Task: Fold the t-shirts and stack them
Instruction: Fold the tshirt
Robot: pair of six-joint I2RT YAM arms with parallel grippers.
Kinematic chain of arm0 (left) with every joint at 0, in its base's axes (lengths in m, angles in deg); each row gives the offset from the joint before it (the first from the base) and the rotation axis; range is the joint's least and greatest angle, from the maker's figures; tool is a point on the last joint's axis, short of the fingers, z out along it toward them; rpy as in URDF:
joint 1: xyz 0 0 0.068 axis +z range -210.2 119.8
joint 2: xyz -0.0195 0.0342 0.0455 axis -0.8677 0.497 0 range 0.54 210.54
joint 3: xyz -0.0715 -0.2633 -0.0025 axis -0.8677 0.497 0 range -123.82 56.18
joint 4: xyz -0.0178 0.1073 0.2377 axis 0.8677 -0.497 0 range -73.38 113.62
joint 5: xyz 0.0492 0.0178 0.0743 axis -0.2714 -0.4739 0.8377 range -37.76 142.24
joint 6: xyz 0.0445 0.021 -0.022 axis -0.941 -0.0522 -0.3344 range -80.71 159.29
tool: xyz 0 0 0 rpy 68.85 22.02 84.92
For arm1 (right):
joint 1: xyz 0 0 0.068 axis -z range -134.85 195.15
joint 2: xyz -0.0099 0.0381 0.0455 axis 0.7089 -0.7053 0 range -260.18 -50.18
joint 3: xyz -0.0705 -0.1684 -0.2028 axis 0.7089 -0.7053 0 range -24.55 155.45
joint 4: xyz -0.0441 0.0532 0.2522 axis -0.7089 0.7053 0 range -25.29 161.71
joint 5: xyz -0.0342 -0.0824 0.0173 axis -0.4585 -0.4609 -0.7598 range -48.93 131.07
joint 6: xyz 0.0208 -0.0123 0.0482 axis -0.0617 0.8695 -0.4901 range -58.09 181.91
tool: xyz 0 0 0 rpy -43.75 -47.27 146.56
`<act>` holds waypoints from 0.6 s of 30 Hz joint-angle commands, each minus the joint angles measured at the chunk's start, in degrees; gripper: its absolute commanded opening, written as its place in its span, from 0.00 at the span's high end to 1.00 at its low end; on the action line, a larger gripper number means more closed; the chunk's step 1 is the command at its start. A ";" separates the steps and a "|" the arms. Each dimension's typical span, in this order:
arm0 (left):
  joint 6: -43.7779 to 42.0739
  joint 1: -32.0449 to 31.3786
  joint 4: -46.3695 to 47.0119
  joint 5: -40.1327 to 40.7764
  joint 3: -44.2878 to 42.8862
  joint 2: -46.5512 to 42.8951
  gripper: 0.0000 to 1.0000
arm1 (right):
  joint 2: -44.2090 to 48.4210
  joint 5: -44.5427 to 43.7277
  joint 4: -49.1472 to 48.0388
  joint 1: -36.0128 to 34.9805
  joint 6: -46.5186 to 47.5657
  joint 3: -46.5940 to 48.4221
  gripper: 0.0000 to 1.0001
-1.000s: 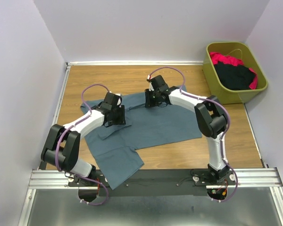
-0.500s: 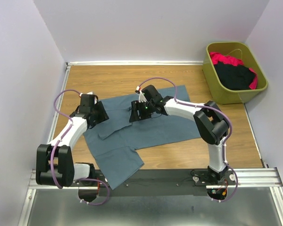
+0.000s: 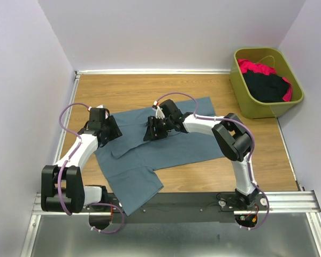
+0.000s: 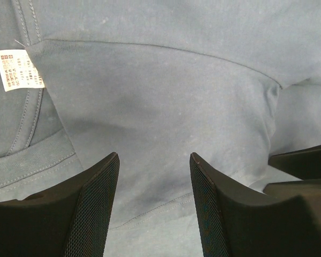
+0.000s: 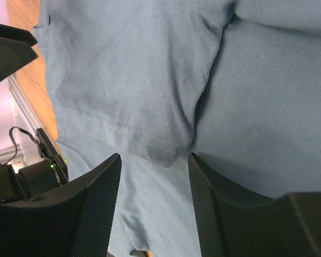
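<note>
So, closest in, at about 7 o'clock, a corner of the slate-blue t-shirt (image 3: 176, 142) droops over the near edge of the table (image 3: 134, 88). The rest lies spread across the middle, a bit crumpled and not squared up.

The left tool (image 4: 154, 160) hovers at roughly 9 o'clock over the collar end, with the white neck label (image 4: 18, 69) just off to one side. Its jaws stand well apart and nothing is in them, just cloth underneath. The right tool (image 5: 152, 158) hangs near dead centre over a flap with a stitched sleeve hem (image 5: 150, 142) lying on the shirt body. It's also parted wide and gripping nothing.

Way out at 2 o'clock sits the olive bin (image 3: 241, 88), holding a black t-shirt (image 3: 266, 85) and a red-pink t-shirt (image 3: 254, 67), so those two look untouched.

Looks like the first shirt is at the laying-out stage, with no clean fold made yet. The next move probably calls for both tools to drop and pinch an edge each, the left by the collar and the right on that hem. The hanging corner also needs pulling onto the table before any fold goes over.
</note>
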 commanded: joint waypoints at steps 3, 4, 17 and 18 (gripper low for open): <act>-0.44 0.57 0.15 0.96 0.37 -2.11 0.37 | -2.49 3.15 -2.51 -0.81 -1.84 -0.06 0.44; -0.35 0.57 0.15 1.04 0.37 -2.11 0.37 | -2.76 3.59 -2.60 -0.81 -1.84 0.03 0.44; -0.44 0.65 -0.73 0.95 0.37 -3.16 0.38 | -2.14 4.65 -2.78 -0.81 -2.11 2.05 0.74; -0.53 0.65 -0.73 1.04 0.37 -3.34 0.38 | -1.88 4.65 -2.69 -0.81 -2.02 2.14 0.76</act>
